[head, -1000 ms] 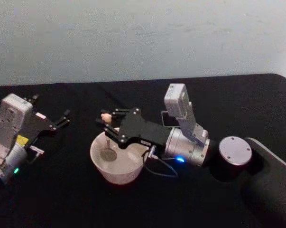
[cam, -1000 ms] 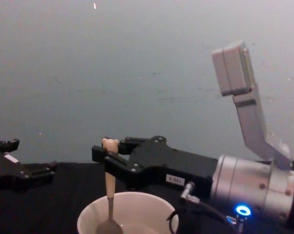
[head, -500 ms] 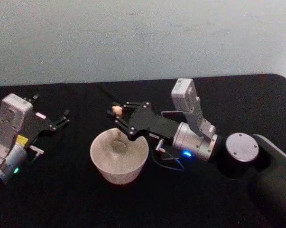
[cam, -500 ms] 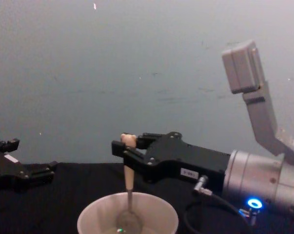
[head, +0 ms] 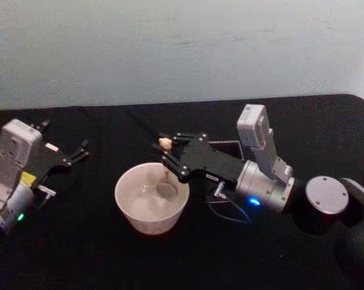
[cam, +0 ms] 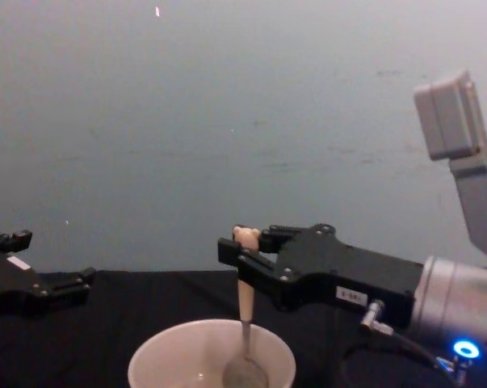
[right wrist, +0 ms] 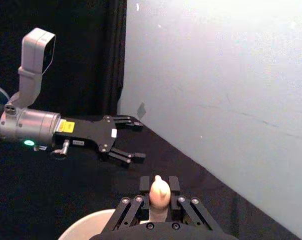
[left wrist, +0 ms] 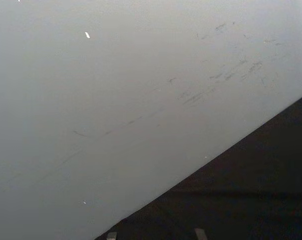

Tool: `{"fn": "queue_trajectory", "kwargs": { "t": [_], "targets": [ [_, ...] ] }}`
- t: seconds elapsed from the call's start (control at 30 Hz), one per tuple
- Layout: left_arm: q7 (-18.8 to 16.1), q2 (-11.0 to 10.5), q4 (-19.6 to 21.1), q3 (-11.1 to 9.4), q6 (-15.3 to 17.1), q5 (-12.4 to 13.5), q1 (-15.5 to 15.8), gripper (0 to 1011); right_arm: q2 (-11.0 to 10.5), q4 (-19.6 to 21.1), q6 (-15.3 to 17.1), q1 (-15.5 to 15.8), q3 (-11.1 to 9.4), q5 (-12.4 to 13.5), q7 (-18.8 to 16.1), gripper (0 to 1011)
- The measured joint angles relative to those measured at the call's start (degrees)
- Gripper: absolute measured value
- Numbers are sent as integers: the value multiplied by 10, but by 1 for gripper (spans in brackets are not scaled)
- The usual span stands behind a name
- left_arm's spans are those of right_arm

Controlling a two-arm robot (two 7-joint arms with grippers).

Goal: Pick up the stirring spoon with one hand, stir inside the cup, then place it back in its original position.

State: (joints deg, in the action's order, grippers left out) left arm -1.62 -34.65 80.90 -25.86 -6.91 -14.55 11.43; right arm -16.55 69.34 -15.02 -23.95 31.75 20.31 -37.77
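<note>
The cream-white cup (head: pixel 146 220) stands on the black table in front of me. My right gripper (head: pixel 165 149) reaches in from the right and is shut on the stirring spoon (head: pixel 166 191) just under its bear head. The spoon hangs upright with its silver bowl low inside the cup, toward the cup's right side. From the chest, the spoon (cam: pixel 245 303) drops from the right gripper (cam: pixel 245 250) into the cup (cam: pixel 170 364). The dark square holder (head: pixel 229 144) sits behind the right gripper, mostly hidden. My left gripper (head: pixel 79 151) rests open at the far left.
A pale wall runs behind the table's back edge. Black tabletop lies bare between the left gripper (right wrist: pixel 129 140) and the cup (right wrist: pixel 85 227). A thin cable (head: pixel 227 211) hangs in a loop from the right wrist.
My right gripper has carried the spoon across the cup from its left side to its right side, the spoon bowl staying inside. The left arm has not moved.
</note>
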Motion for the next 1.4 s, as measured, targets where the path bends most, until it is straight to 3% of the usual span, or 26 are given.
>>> {"fn": "queue_trajectory", "kwargs": {
  "t": [0.37, 0.63, 0.97, 1.4],
  "targets": [
    [0, 0, 0, 0, 0, 0, 0, 1001, -18, 44, 12, 33, -1, 17, -10, 214],
    [0, 0, 0, 0, 0, 0, 0, 1001, -19, 58, 18, 40, 15, 28, -29, 214],
    [0, 0, 0, 0, 0, 0, 0, 1002, 10, 19, 10, 10, 33, 26, -33, 214],
    [0, 0, 0, 0, 0, 0, 0, 1001, 30, -37, -2, -25, 29, 13, -20, 214]
  ]
}}
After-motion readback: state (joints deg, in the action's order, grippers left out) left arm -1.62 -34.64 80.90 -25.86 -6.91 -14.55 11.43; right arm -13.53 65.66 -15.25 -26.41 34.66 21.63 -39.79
